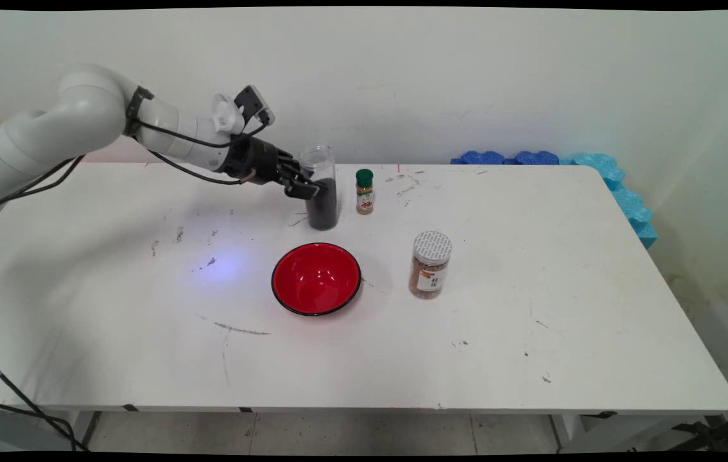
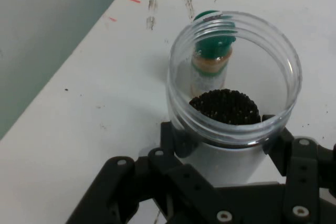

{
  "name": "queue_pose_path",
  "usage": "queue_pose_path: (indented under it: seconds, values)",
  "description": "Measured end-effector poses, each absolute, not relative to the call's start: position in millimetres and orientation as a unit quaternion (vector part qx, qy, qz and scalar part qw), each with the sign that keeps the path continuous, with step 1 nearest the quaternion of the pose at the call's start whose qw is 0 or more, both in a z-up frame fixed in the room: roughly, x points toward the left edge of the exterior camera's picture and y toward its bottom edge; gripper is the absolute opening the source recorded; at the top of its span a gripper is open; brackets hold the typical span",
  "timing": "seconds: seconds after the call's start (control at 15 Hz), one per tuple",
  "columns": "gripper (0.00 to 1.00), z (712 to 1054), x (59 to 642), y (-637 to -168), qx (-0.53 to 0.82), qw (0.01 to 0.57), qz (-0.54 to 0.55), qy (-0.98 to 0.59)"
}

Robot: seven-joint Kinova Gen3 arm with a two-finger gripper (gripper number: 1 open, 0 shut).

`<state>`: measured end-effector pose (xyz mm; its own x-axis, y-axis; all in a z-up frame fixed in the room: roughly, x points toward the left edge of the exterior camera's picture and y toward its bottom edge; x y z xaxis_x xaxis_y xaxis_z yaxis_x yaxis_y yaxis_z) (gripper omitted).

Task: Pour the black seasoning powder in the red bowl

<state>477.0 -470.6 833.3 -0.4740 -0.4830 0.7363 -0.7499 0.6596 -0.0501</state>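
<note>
My claw point(image 1: 310, 186) pinches an open clear jar point(image 1: 321, 187) half full of dark grains, standing near the table's point(image 1: 531, 333) far edge. Just beside it stands a small green-capped spice bottle point(image 1: 364, 191). Toward the middle sits an empty red bowl point(image 1: 316, 278), then a silver-lidded jar point(image 1: 431, 264) of brown bits. Arm reaches low from the left. Labels unreadable.

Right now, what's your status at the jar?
Gripper shut on open clear jar, half full of dark grains, standing on table. Green-capped spice bottle just beyond. Red bowl in front, apart.
</note>
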Motion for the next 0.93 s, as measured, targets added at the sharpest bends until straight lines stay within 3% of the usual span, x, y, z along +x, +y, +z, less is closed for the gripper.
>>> queue_pose_path:
  seconds: [0.47,0.93]
  values:
    - [0.00,869.9,489.9,-450.1,0.360,0.356,0.179,-0.843]
    - [0.00,945.9,512.0,-411.2,0.340,0.362,0.178,-0.849]
